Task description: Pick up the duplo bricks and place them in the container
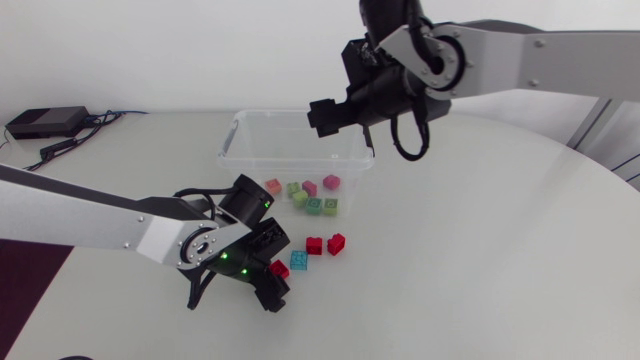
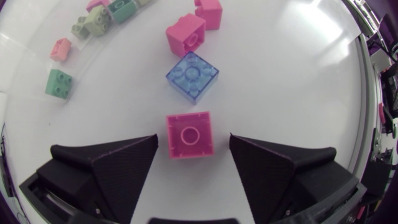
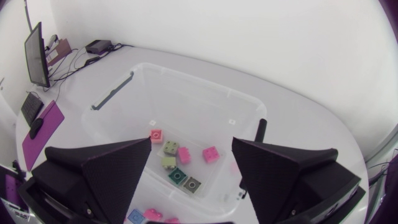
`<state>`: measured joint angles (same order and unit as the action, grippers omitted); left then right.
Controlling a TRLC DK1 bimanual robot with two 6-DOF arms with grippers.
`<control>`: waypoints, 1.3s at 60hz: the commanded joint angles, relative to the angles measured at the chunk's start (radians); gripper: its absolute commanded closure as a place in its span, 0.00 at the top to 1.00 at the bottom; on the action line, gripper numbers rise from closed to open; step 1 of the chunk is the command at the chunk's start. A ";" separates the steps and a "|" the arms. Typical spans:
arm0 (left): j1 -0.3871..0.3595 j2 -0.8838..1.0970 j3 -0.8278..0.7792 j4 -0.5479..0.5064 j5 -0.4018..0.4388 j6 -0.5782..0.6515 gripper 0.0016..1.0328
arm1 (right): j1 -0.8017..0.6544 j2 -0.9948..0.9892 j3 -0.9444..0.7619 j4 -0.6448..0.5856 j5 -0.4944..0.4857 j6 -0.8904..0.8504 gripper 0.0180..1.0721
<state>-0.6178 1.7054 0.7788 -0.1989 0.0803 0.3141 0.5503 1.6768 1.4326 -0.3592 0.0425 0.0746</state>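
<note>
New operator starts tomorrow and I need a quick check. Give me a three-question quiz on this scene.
1. True or false: the left gripper is shut on the red brick.
2. Which brick lies just ahead of that red brick? A blue, B yellow, C black.
3. Fill in: the right gripper hangs open above the ____.
Key: 1 false, its fingers stand clear of it; 2 A, the blue brick; 3 container.

Container clear glossy plastic; pink brick smooth plastic; blue brick translucent; left tool matt, ribbed.
</note>
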 commanded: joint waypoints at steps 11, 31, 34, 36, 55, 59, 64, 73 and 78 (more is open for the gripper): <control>0.000 0.000 -0.009 0.019 -0.016 0.002 0.24 | 0.000 -0.344 -0.367 0.071 -0.033 -0.085 0.95; 0.006 -0.171 -0.056 -0.014 -0.016 0.010 0.22 | 0.005 -0.460 -0.670 0.177 -0.153 -0.171 0.95; 0.006 -0.205 -0.055 -0.034 -0.016 0.013 0.22 | 0.007 -0.445 -0.690 0.190 -0.159 -0.185 0.95; 0.006 -0.234 -0.052 -0.051 -0.016 0.013 0.22 | 0.010 -0.424 -0.709 0.212 -0.171 -0.193 0.95; 0.095 -0.486 0.085 -0.148 0.013 0.025 0.22 | 0.028 -0.129 -0.719 0.361 -0.178 -0.285 0.91; 0.105 -0.503 0.108 -0.126 0.016 0.017 0.22 | 0.028 -0.078 -0.710 0.385 -0.176 -0.292 0.91; 0.121 -0.506 0.135 -0.077 0.021 -0.003 0.22 | 0.033 -0.011 -0.686 0.408 -0.173 -0.297 0.91; 0.150 -0.471 0.181 0.004 0.029 -0.041 0.23 | 0.039 0.069 -0.643 0.428 -0.164 -0.291 0.91; 0.162 -0.438 0.215 0.036 0.029 -0.058 0.23 | 0.040 0.101 -0.618 0.434 -0.159 -0.286 0.90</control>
<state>-0.4706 1.2297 0.9443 -0.1917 0.1001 0.2878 0.5819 1.7401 0.7795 0.0574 -0.1265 -0.2073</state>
